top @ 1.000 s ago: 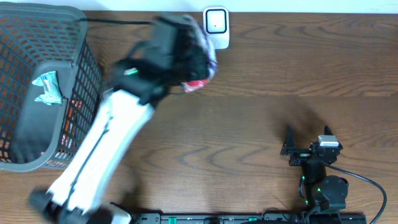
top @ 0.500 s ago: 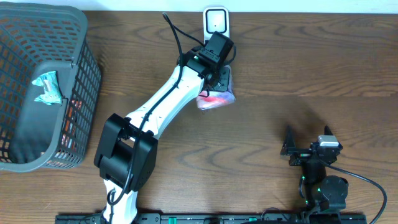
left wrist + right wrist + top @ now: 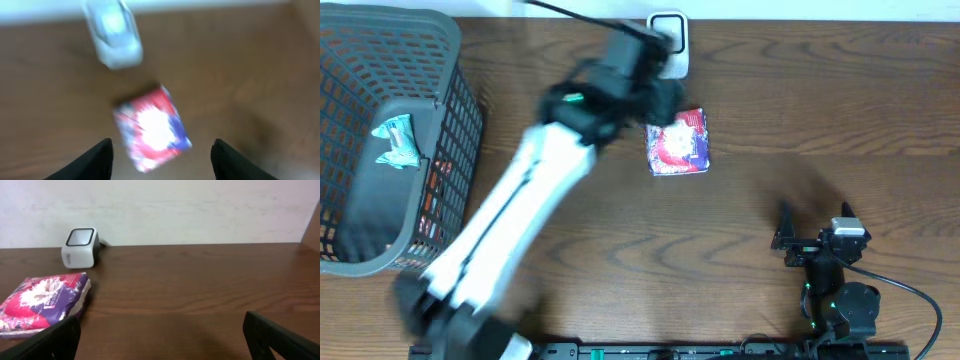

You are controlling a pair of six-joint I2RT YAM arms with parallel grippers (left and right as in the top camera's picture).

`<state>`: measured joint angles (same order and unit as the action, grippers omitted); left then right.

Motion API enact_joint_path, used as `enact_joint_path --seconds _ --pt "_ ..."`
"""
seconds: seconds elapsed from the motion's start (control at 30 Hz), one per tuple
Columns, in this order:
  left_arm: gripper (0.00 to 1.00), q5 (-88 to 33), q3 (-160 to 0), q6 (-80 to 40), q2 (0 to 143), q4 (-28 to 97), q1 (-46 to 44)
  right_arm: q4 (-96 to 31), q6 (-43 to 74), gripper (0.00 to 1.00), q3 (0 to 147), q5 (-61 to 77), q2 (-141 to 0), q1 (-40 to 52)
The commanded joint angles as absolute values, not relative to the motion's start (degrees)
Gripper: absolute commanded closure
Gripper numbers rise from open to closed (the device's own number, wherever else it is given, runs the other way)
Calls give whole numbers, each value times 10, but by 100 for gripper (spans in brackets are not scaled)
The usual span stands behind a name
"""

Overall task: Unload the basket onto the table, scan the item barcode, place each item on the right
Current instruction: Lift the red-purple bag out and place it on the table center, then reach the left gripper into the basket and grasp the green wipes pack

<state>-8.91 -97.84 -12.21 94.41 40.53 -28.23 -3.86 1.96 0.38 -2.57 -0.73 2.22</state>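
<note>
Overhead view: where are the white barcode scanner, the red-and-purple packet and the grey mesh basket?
White barcode scanner (image 3: 674, 40), overhead view, top face.
Red-and-purple packet (image 3: 677, 142), overhead view, middle of wrapper.
Grey mesh basket (image 3: 465, 110), overhead view, side wall.

Even soft light, heavy motion blur in left wrist view

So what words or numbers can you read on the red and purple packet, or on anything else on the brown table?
On the red and purple plastic packet: some print shows, too blurred to read.
On the white box-shaped scanner: no words or numbers visible.
On the teal wrapper in the grey mesh basket: too small to read.
</note>
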Motion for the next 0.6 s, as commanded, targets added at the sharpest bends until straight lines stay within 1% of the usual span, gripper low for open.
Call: enact_joint_path --seconds 0.0,0.03,0.1,0.13,0.17,0.2,0.3,0.37,0.47,0.57 --pt "32 13 -986 -112 840 407 -203 -41 25 1 3 -27 -6 22" --pt "21 29 -986 -112 821 408 -178 -41 25 1 3 -27 -6 22" --pt "13 46 -985 -117 781 412 -115 -41 25 1 3 -27 -6 22" --pt "13 46 -985 -117 764 414 -76 -41 25 1 3 -27 -6 22" --pt "9 46 -985 -117 755 416 -50 -41 25 1 3 -27 -6 22" --pt "7 46 -985 -118 746 420 -16 -41 25 1 3 -27 -6 22" --pt "5 46 -985 -134 738 442 94 -41 25 1 3 -27 -6 22" --pt "5 46 -982 -144 746 445 149 -41 25 1 3 -27 -6 22" --pt "5 46 -981 -157 772 444 212 -41 25 1 3 -27 -6 22" --pt "4 46 -981 -157 810 445 247 -41 25 1 3 -27 -6 22"
